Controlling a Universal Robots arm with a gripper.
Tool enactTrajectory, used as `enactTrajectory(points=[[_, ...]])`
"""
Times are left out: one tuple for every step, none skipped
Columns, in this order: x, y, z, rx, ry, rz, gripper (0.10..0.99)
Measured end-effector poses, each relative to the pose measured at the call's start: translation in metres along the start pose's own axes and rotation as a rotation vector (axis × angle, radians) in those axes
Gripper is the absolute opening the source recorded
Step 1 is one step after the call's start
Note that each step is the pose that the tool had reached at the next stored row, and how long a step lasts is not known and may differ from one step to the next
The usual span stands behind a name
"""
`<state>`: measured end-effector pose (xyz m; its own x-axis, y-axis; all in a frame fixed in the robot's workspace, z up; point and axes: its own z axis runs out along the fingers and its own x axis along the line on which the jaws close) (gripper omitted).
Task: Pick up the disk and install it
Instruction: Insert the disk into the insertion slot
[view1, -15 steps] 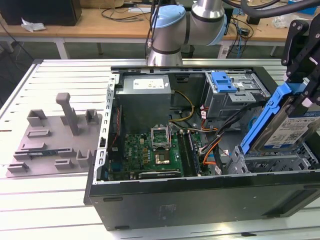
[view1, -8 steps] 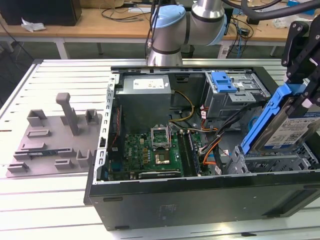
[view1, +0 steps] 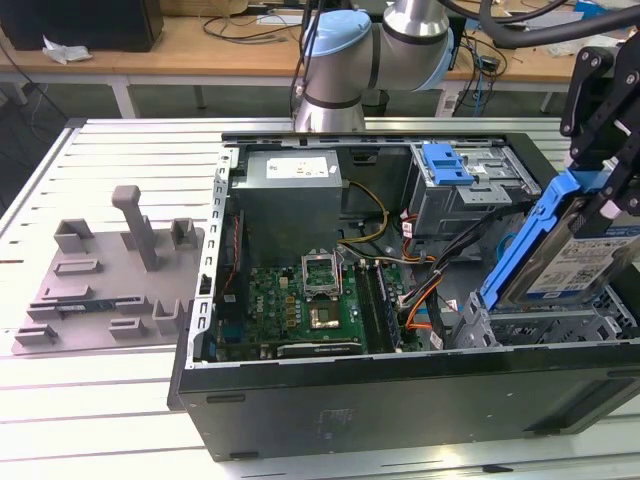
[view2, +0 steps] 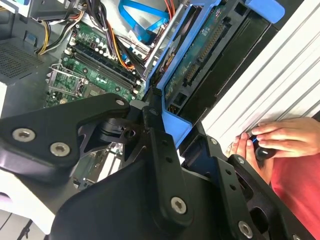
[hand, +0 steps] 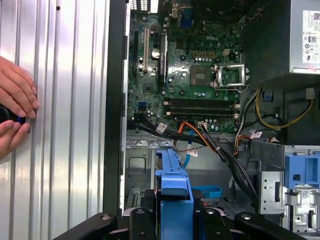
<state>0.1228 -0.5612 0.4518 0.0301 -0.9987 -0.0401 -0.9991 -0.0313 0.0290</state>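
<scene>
My gripper (view1: 607, 195) is shut on the disk (view1: 563, 256), a silver drive with a white-and-blue label and blue rails. It hangs tilted, label facing sideways, over the drive cage (view1: 545, 325) at the front corner of the open computer case (view1: 300, 395), on the exterior view's right. In the second wrist view the disk's (view2: 202, 55) green circuit-board underside and blue rail show between the black fingers (view2: 157, 145). In the first wrist view the blue rail end (hand: 173, 184) stands edge-on above the cage floor, held at my gripper (hand: 173, 222).
Inside the case lie the motherboard (view1: 310, 300), a grey power supply (view1: 290, 195), orange and black cables (view1: 425, 290) and a rear bay with a blue caddy (view1: 446, 165). A grey parts fixture (view1: 110, 275) lies on the slatted table. A person's hands (hand: 15, 112) hold a small black device beside the case.
</scene>
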Motion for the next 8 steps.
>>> enactTrajectory(points=[[-0.0002,0.0000,0.0005,0.000,0.0000,0.000,0.369],[-0.0003,0.0000,0.0010,0.000,0.0000,0.001,0.369],[-0.0003,0.0000,0.0015,0.000,0.0000,0.001,0.369],[-0.0003,-0.0001,0.0018,0.000,0.0001,0.002,0.369],[-0.0003,-0.0001,0.0020,0.000,0.0002,0.002,0.369],[-0.0003,-0.0001,0.0023,0.000,0.0002,0.003,0.369],[-0.0003,-0.0001,0.0026,0.000,0.0002,0.003,0.369],[-0.0002,-0.0001,0.0035,0.000,-0.0001,0.004,0.369]])
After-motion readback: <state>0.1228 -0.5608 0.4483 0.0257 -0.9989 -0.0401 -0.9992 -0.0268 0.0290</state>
